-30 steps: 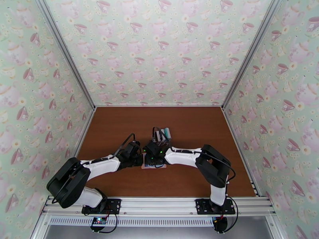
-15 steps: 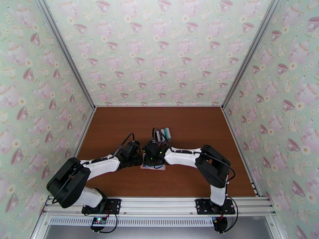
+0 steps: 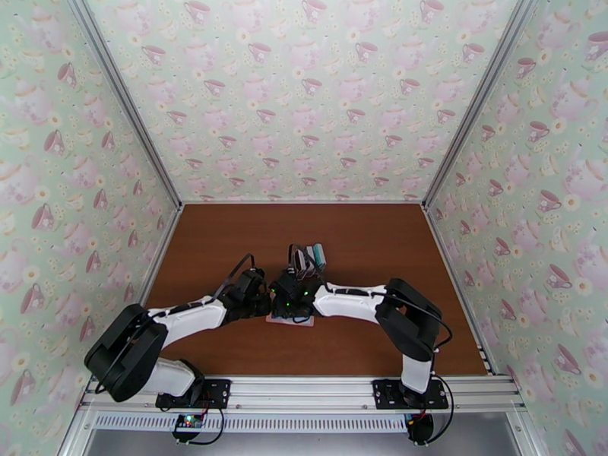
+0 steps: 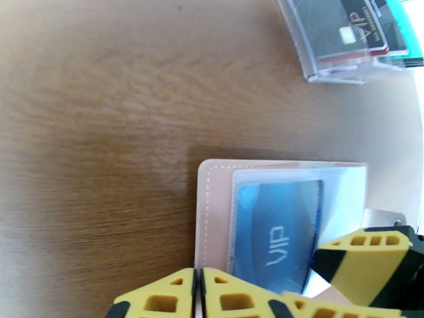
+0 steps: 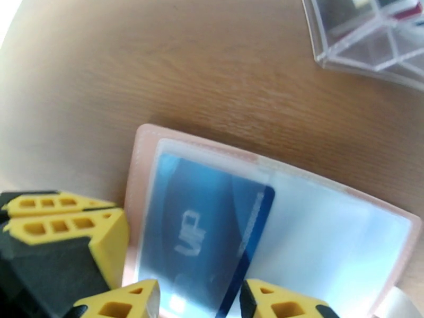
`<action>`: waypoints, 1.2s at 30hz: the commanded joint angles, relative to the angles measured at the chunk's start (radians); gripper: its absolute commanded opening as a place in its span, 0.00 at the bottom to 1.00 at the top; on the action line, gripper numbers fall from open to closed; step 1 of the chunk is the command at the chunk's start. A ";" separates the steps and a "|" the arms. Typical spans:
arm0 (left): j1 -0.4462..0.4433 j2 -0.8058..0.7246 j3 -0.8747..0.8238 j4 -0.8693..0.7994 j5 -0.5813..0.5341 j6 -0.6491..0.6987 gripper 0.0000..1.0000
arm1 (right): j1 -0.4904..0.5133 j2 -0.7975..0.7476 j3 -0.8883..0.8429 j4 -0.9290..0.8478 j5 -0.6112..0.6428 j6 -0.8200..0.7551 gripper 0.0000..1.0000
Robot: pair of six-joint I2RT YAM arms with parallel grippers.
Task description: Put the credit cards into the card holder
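We see the pink card holder (image 4: pixel 214 218) lying open and flat on the brown table (image 4: pixel 106 102), with both grippers crowded at its near edge. The left gripper (image 4: pixel 199 295), fingers almost together, sits at the holder's stitched side, likely to steady it so the pocket does not slide; whether it pinches the cover we cannot tell. A blue card (image 4: pixel 275 229) lies mostly under the clear pocket film, a strip along one edge looking uncovered. The right gripper (image 5: pixel 199 298) has its jaws apart on either side of that card's near end with a sliver of gap, so we judge it guiding, not clamping. Well beyond the holder, the clear rack (image 4: pixel 339 43) has more credit cards (image 4: pixel 344 22) in its slots, one dark, one teal-edged
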 commanded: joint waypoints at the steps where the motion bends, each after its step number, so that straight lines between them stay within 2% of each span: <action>1: 0.018 -0.043 0.036 -0.049 0.011 0.030 0.19 | -0.001 -0.073 -0.021 -0.015 0.042 -0.022 0.47; 8: 0.020 -0.092 0.069 -0.069 0.057 0.029 0.23 | -0.037 -0.124 -0.084 -0.011 0.053 -0.029 0.47; 15: -0.045 -0.136 0.070 -0.036 0.098 0.007 0.23 | -0.078 -0.168 -0.171 0.039 0.033 -0.026 0.46; 26: -0.146 -0.054 0.035 0.072 0.098 -0.032 0.30 | -0.134 -0.150 -0.217 0.143 -0.051 -0.028 0.48; 30: -0.149 -0.034 0.006 0.084 0.076 -0.033 0.42 | -0.143 -0.127 -0.210 0.149 -0.052 -0.029 0.47; 36: -0.148 -0.033 -0.032 0.078 0.047 -0.040 0.52 | -0.152 -0.103 -0.202 0.153 -0.054 -0.029 0.45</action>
